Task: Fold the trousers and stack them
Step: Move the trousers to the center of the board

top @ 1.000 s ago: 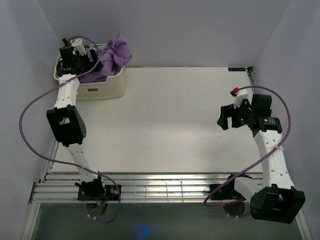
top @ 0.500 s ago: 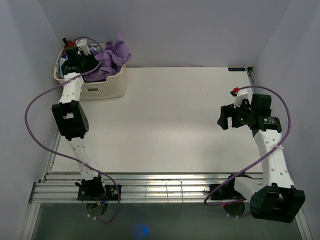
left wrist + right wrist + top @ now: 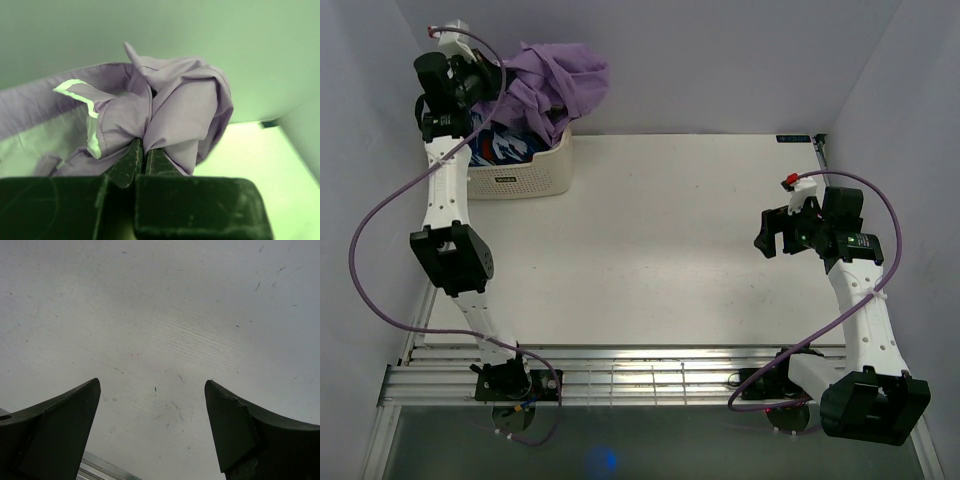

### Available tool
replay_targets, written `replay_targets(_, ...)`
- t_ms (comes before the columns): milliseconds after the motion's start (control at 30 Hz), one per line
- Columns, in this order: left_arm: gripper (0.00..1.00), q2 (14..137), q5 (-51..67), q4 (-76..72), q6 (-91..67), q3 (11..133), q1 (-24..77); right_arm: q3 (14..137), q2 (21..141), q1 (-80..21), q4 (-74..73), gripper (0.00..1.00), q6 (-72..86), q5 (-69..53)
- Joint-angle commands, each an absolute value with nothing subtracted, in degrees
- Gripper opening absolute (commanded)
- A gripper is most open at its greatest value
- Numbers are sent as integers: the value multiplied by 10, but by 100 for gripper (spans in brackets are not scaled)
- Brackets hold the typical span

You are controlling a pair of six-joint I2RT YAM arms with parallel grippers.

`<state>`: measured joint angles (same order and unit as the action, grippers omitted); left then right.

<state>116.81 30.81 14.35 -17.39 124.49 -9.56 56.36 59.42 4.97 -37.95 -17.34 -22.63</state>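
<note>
Purple trousers (image 3: 555, 85) hang bunched above the white basket (image 3: 525, 178) at the table's far left corner. My left gripper (image 3: 498, 78) is shut on a fold of them, lifted over the basket. In the left wrist view the fingers (image 3: 135, 159) pinch the purple trousers (image 3: 175, 107), whose pale waistband lining shows at the left. My right gripper (image 3: 772, 238) hovers open over bare table at the right. In the right wrist view the right gripper (image 3: 152, 397) has nothing between its fingers.
Another garment, dark blue with white and red print (image 3: 500, 147), lies inside the basket. The walls stand close behind and left of the basket. The white tabletop (image 3: 660, 240) stretches between the arms. A metal rail (image 3: 620, 375) runs along the near edge.
My left gripper has closed on the purple trousers in the basket and lifted them up and back, exposing the printed garment below. The right arm has not moved.
</note>
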Motion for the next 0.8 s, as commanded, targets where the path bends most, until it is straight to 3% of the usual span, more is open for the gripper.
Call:
replay_targets(0,0,1021,378,-16,-277,1259,-91,578,588,51,-353,90,-169,-237)
replay_targets(167,0,976,428,-72,-377,1257,-86,575,581,51,-350,90,-169,-242)
replay_targets(467,0,910,496,-84,-422,1219,-36,577,575,51,-347,90,-169,-253)
replay_targets(767,0,754,476,-55,-220,820,104,576,574,51,-352,90,-174,-252)
